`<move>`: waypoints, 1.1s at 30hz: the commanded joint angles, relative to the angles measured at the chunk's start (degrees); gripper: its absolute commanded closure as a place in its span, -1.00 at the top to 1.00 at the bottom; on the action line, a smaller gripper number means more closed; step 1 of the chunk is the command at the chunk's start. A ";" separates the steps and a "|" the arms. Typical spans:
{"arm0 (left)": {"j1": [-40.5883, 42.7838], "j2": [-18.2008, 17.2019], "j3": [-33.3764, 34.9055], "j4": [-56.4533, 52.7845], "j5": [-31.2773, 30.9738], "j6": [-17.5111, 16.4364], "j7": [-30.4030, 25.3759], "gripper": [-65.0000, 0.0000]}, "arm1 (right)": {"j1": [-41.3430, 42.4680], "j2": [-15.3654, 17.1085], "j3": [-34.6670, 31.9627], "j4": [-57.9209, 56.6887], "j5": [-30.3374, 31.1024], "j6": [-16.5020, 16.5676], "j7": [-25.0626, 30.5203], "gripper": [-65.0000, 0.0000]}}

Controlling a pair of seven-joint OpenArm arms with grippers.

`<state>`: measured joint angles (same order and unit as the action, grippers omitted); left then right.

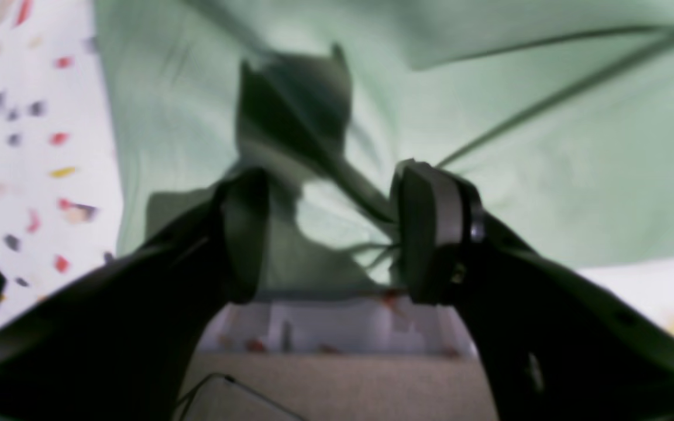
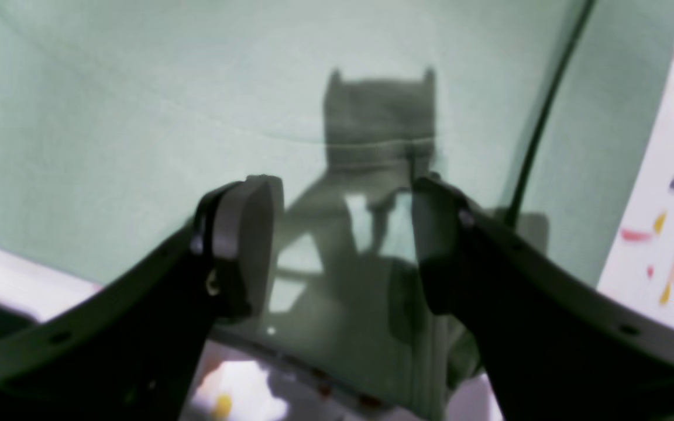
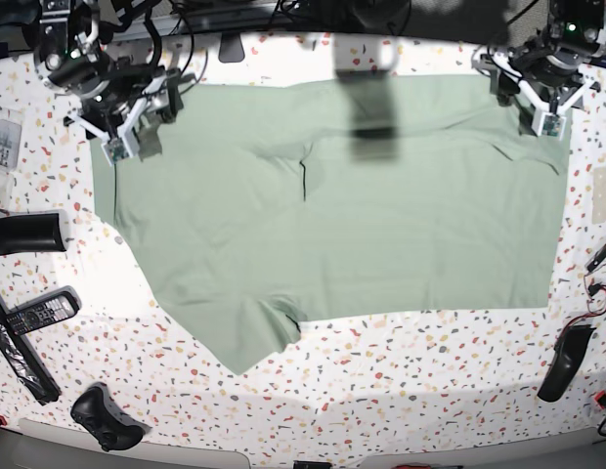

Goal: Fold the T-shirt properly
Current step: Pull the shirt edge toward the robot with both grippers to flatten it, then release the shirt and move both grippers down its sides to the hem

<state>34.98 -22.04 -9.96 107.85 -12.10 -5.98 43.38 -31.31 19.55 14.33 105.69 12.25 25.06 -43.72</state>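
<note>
The pale green T-shirt (image 3: 381, 215) lies spread wide over the speckled table, with a sleeve sticking out at the front left. My left gripper (image 3: 545, 119) is open over the shirt's far right corner. In the left wrist view (image 1: 331, 234) its fingers stand apart, with wrinkled fabric (image 1: 547, 146) bunched against the right pad (image 1: 425, 228). My right gripper (image 3: 127, 147) is open over the shirt's far left corner. In the right wrist view (image 2: 343, 240) its jaws are apart just above smooth fabric (image 2: 109, 117) and hold nothing.
The white speckled table (image 3: 430, 391) shows around the shirt. Two remotes (image 3: 39, 313), a black cylinder (image 3: 24, 233) and a game controller (image 3: 103, 415) lie at the left. A black object (image 3: 562, 362) lies at the right edge. Cables run along the back.
</note>
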 commanded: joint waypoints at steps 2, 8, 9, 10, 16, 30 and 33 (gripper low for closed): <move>0.24 -0.52 -0.24 2.89 0.11 0.22 -0.94 0.03 | -1.64 0.61 0.31 2.23 0.37 -0.02 -0.33 0.12; 0.24 -0.52 -0.24 7.10 0.11 0.24 0.68 0.03 | -3.50 0.61 0.37 3.69 -0.46 0.00 -3.26 0.12; 0.24 -0.52 -0.24 7.28 0.11 0.24 1.29 0.03 | -3.50 0.61 0.42 3.69 -1.16 -0.02 -3.67 0.12; 0.24 -0.52 -0.24 7.32 0.11 0.24 1.88 0.03 | -3.50 0.61 0.42 3.69 -2.01 -0.02 -3.74 0.12; 0.07 -0.52 -0.24 7.32 0.11 0.24 1.14 0.03 | -3.48 0.61 0.68 3.69 -5.05 -0.09 -3.61 0.12; -10.67 -0.55 -0.24 1.20 0.20 0.17 1.44 0.03 | 1.73 0.63 1.09 3.76 -4.59 -0.90 -0.42 0.13; -13.62 -0.70 -0.24 -4.33 3.10 0.22 0.61 0.03 | 3.15 0.63 1.11 3.76 -4.61 -1.09 -0.46 0.13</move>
<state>21.78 -21.91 -9.80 102.37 -8.95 -6.20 45.21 -28.36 19.55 15.07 108.49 7.51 24.25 -45.04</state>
